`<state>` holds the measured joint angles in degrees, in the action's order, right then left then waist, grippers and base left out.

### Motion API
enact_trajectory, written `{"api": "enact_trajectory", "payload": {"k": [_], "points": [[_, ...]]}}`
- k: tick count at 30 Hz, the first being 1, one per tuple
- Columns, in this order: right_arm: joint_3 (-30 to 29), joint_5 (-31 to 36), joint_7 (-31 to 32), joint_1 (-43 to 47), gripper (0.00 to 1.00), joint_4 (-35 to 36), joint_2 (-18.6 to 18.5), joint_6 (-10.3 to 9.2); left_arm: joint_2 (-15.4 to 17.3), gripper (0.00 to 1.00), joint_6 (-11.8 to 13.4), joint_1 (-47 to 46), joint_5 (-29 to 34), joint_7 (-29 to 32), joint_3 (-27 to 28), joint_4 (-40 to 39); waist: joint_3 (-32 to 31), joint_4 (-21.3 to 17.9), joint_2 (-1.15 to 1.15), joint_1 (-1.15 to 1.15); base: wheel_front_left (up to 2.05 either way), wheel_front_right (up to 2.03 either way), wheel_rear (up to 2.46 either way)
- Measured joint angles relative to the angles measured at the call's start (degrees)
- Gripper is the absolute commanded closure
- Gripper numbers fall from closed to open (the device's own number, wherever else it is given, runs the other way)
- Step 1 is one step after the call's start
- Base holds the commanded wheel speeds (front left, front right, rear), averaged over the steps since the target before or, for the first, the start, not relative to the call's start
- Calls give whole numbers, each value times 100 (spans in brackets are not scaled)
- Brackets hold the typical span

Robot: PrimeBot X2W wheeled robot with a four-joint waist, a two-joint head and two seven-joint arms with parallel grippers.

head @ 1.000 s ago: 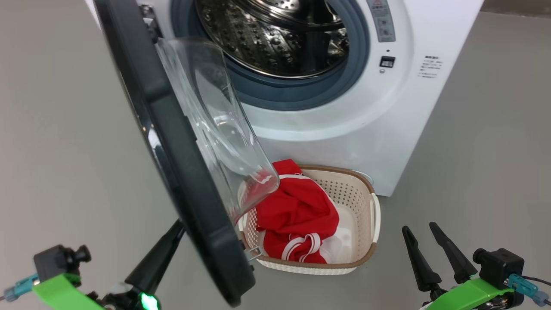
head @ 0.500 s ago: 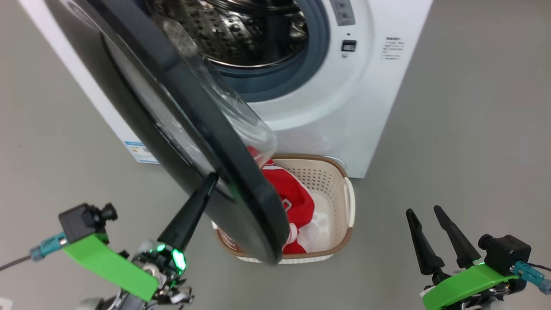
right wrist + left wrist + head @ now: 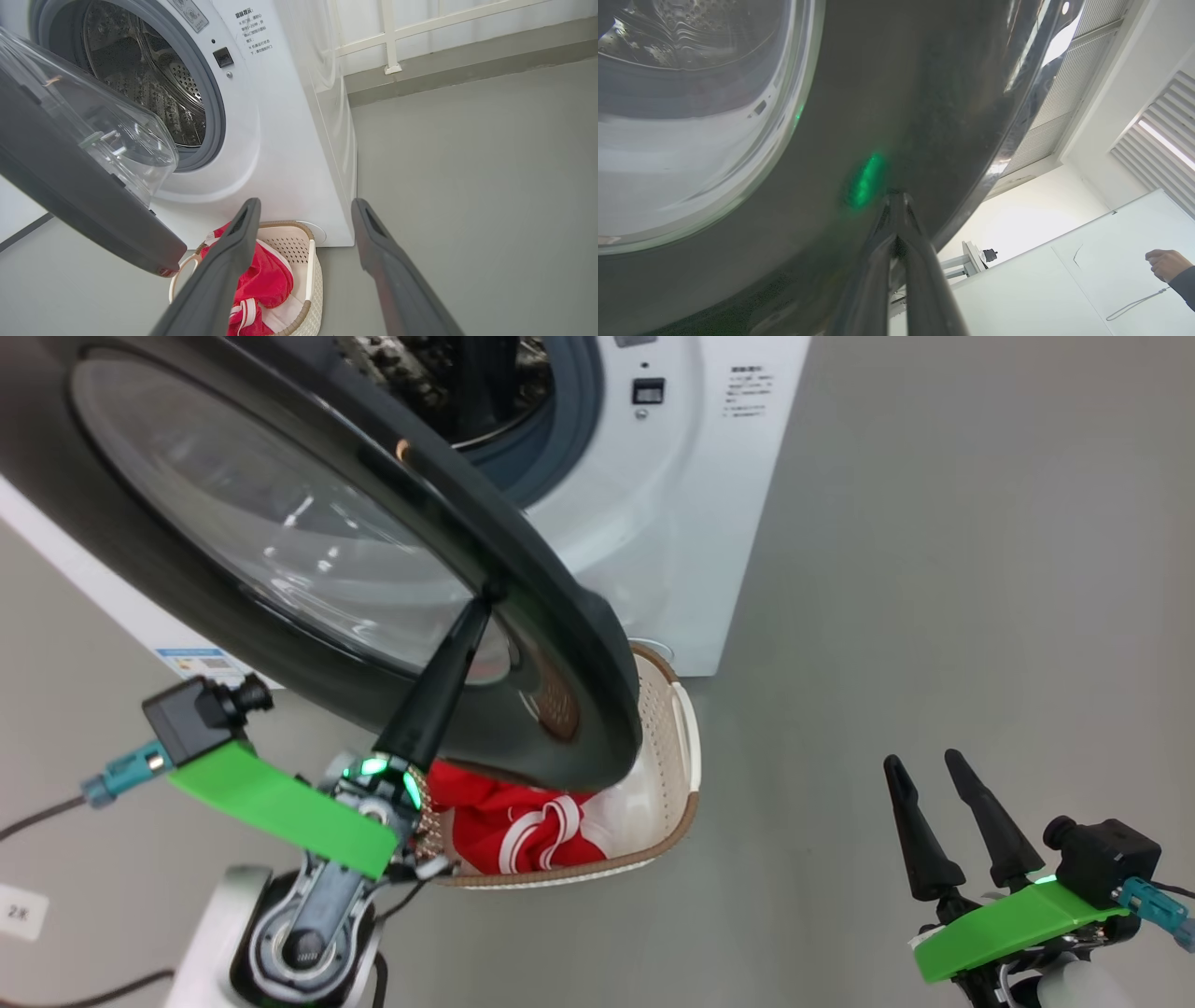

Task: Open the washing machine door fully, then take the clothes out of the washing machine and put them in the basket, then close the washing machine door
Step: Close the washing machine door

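The door (image 3: 308, 541) was a big round disc, a wide glossy black rim around a clear window. In the right wrist view the door (image 3: 70, 186) showed its inner side, a bulging glass bowl turned toward the steel drum (image 3: 140, 70). It stood part-way open, hinged to the white washing machine (image 3: 672, 523) at the 10 o'clock side of the head view, and its lower edge hung above the basket (image 3: 658, 709).

The left pincer (image 3: 481, 611) rose from 7 o'clock and pointed toward 1 o'clock. Its two fingers were clenched together on nothing, and their tips pressed against the door's outer black rim at about 4 o'clock of the window. In its own wrist view the left pincer (image 3: 896, 198) met the dark door (image 3: 901, 93) beside a green reflection.

Red clothes (image 3: 504, 821) with white stripes lay in the cream basket on the grey floor (image 3: 934, 569), at 6 o'clock of the door's edge. The right pincer (image 3: 924, 763) sat at 4 o'clock, well apart from the door, its fingers spread and empty. A person's hand (image 3: 1164, 263) showed at 4 o'clock in the left wrist view.
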<state>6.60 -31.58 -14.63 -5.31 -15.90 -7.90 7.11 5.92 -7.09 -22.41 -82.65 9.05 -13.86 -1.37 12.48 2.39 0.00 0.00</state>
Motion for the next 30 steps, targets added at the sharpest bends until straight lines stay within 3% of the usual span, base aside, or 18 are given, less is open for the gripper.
{"api": "enact_trajectory", "payload": {"k": [14, 30], "points": [[-30, 9, 0, -211, 0, 51, 102, 0, 319, 100, -1, -1403, 51, -1204, -609, 1151, 341, -400, 0, 0, 0, 0, 0], [-44, 40, 0, -371, 0, 52, 175, 0, 493, 100, 0, -2669, -114, -1931, -1171, 2241, 556, -612, 0, 0, 0, 0, 0]]}}
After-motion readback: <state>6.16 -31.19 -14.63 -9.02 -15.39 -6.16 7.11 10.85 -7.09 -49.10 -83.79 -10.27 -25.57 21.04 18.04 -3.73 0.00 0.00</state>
